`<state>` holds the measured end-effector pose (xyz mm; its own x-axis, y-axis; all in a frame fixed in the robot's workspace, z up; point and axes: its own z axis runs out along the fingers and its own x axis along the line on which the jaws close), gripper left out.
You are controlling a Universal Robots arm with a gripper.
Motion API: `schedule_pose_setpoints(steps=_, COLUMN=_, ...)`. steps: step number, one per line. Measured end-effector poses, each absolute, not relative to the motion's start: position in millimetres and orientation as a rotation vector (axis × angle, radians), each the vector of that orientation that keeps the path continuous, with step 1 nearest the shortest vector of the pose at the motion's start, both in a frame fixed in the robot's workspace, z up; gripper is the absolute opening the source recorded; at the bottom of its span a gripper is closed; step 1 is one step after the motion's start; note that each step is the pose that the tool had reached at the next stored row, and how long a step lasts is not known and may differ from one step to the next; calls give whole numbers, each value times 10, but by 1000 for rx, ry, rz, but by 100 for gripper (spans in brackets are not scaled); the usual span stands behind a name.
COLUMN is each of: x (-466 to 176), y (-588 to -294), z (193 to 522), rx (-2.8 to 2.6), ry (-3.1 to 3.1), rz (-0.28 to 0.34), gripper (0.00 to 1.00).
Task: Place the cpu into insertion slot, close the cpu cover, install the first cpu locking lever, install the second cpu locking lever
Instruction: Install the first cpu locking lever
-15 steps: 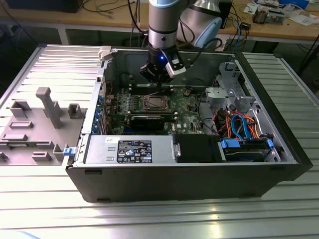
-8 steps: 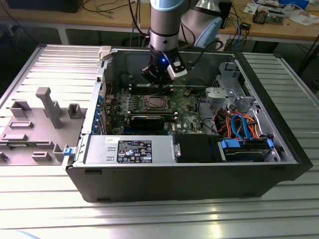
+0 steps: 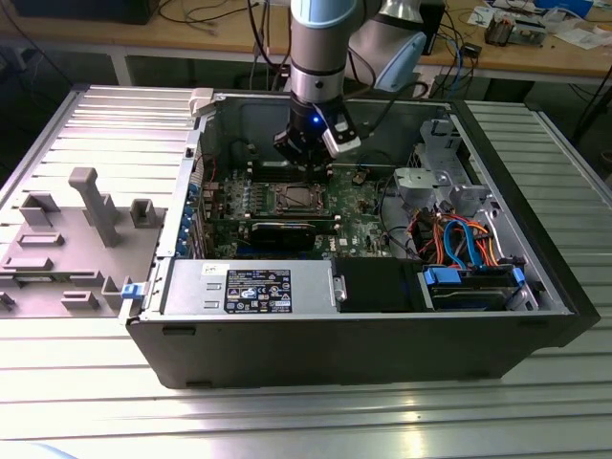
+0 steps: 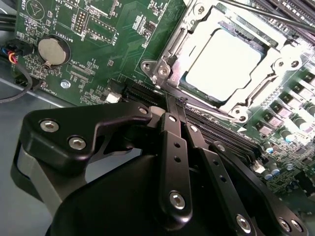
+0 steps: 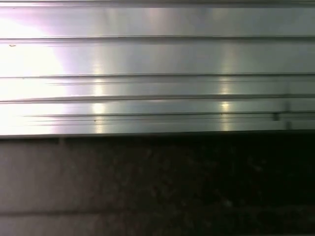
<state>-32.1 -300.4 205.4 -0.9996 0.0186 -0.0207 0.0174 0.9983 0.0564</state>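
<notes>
Cpu (image 4: 224, 64) seated in insertion slot (image 3: 293, 198), silver top up; cpu cover (image 4: 189, 37) closed around it. Tool (image 4: 173, 112) fingers pressed together, empty, hovering just beside socket corner at 7 o'clock in second wrist view. Green motherboard (image 4: 123, 44) around socket, inside open computer case (image 3: 382, 335) on ribbed surface (image 3: 105, 124).

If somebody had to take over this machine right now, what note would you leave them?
Gripper: fingers together, holding nothing, just beside the socket inside the open computer case.
Chip: already seated in the socket, silver top up.
Cover: its metal frame lies down around the chip, so it looks closed.
Levers: a thin rod runs along the socket's edge by the gripper tip; I cannot tell whether either lever is latched. Check those first.
</notes>
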Motion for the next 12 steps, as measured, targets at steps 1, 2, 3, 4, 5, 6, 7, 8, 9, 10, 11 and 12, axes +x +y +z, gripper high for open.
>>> schedule_pose_setpoints(steps=1, x=-321, y=-3004, z=2049, rx=28, ry=3119, rz=88, gripper=11)
schedule_pose_setpoints(steps=2, x=-321, y=-3004, z=2047, rx=28, ry=3119, rz=87, gripper=11)
schedule_pose_setpoints(steps=3, x=-321, y=-3004, z=2045, rx=28, ry=3119, rz=87, gripper=11)
schedule_pose_setpoints(steps=4, x=-321, y=-3004, z=2044, rx=28, ry=3119, rz=87, gripper=11)
schedule_pose_setpoints(steps=5, x=-321, y=-3004, z=2044, rx=28, ry=3119, rz=87, gripper=11)
schedule_pose_setpoints(steps=6, x=-320, y=-3004, z=2043, rx=28, ry=3119, rz=87, gripper=11)
schedule_pose_setpoints(steps=7, x=-320, y=-3004, z=2043, rx=28, ry=3119, rz=87, gripper=11)
schedule_pose_setpoints(steps=8, x=-320, y=-3004, z=2043, rx=28, ry=3119, rz=87, gripper=11)
schedule_pose_setpoints(steps=9, x=-320, y=-3003, z=2044, rx=28, ry=3119, rz=88, gripper=11)
schedule_pose_setpoints(steps=10, x=-320, y=-3003, z=2047, rx=28, ry=3119, rz=88, gripper=11)
schedule_pose_setpoints(steps=11, x=-320, y=-3003, z=2050, rx=28, ry=3119, rz=88, gripper=11)
schedule_pose_setpoints(steps=12, x=-320, y=-3004, z=2054, rx=28, ry=3119, rz=88, gripper=11)
